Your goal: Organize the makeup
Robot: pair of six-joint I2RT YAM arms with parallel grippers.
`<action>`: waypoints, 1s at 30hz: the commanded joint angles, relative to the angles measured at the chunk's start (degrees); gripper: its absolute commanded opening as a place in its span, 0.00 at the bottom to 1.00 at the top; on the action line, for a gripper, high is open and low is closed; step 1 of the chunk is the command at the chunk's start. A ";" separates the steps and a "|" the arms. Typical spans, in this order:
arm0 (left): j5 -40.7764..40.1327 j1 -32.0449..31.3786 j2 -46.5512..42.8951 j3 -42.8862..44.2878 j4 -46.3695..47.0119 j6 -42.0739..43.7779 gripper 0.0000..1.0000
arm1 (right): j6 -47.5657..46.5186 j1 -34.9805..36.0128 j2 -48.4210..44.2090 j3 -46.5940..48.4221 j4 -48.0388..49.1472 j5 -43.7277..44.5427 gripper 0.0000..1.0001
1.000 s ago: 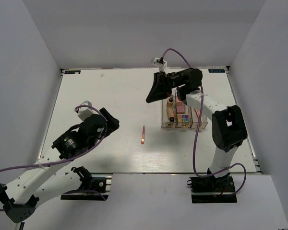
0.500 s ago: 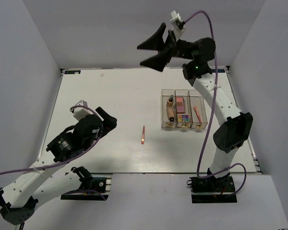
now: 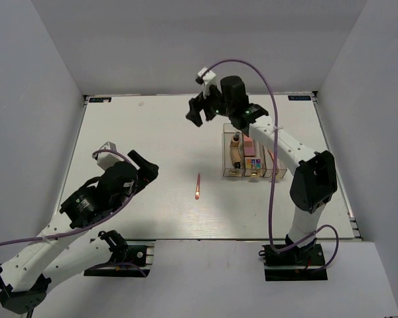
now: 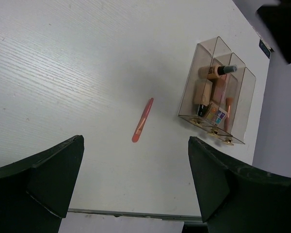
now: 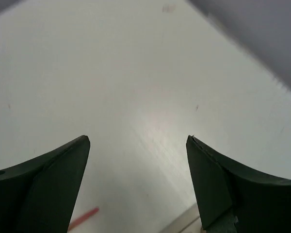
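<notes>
A thin pink stick [image 3: 198, 186] [image 4: 142, 120] lies alone on the white table, its tip also showing low in the right wrist view [image 5: 83, 218]. The rest of the makeup sits in the clear three-compartment box [image 3: 227, 140] [image 4: 189, 90]: a tan bottle [image 4: 216, 71] and beige tube [image 4: 202, 92] in the left compartment, palettes [image 3: 252, 162] in the middle, another pink stick [image 3: 272, 158] on the right. My left gripper [image 3: 144, 165] [image 4: 136, 140] is open and empty, left of the loose stick. My right gripper [image 3: 196, 110] [image 5: 137, 138] is open and empty, above the table left of the box's far end.
The table's back edge [image 3: 152, 97] and grey walls close in the workspace. The right arm's purple cable [image 3: 273, 165] hangs over the box's right side. The near table edge [image 4: 126, 213] runs well below the left gripper's fingers.
My right gripper opened over the box, rose high, then came down to the left of the box's far end. The left arm drew back slightly to the left.
</notes>
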 commanded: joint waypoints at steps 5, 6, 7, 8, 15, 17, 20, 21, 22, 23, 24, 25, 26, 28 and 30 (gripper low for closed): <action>-1.85 0.18 -0.12 -0.62 0.17 -0.49 0.98 | 3.22 0.74 -1.83 -0.20 -24.64 2.91 0.47; -1.68 0.18 -0.12 -0.80 0.52 -0.40 0.98 | 3.66 0.74 -1.83 -1.07 -26.91 2.82 0.37; -1.76 0.18 -0.21 -1.06 0.69 -0.31 0.98 | 4.28 0.92 -2.00 -3.60 -27.28 2.91 0.31; -1.68 0.18 -0.21 -1.58 0.87 -0.31 0.98 | 4.81 1.27 -2.35 -4.67 -27.63 3.34 0.25; -0.97 0.18 -1.26 -2.82 1.57 -0.49 0.98 | 9.64 3.37 0.54 -9.34 -30.88 2.38 0.24; -1.06 0.18 -1.62 -2.73 0.87 -0.66 0.98 | 10.52 4.86 0.63 -10.21 -30.71 2.21 0.30; -1.15 0.18 -2.49 -3.17 0.35 -1.19 0.98 | 11.83 6.89 0.81 -11.53 -30.80 3.52 0.44; -1.15 0.18 -2.67 -3.35 0.43 -1.37 0.98 | 12.63 7.50 1.07 -11.80 -30.97 4.22 0.45; -1.06 0.18 -2.93 -3.52 0.43 -1.46 0.98 | 13.16 7.94 1.68 -11.89 -31.84 5.45 0.47; -1.06 0.18 -3.02 -3.70 0.43 -1.72 0.98 | 14.81 8.56 2.03 -12.15 -32.29 6.50 0.48; -0.97 0.18 -3.20 -3.87 0.52 -1.81 0.98 | 15.87 9.00 2.39 -12.33 -32.64 7.47 0.50; -0.97 0.18 -3.11 -3.87 0.52 -1.81 0.98 | 16.76 9.26 3.00 -12.50 -33.08 8.96 0.52; -0.97 0.18 -3.11 -3.79 0.43 -1.81 0.98 | 18.59 9.88 3.18 -12.94 -33.26 10.19 0.53; -0.97 0.18 -2.85 -3.52 0.08 -1.72 0.98 | 21.05 10.67 3.88 -13.20 -33.00 11.34 0.55; -0.97 0.18 -2.67 -3.17 -0.18 -1.72 0.98 | 22.21 11.29 5.19 -12.95 -33.17 11.79 0.56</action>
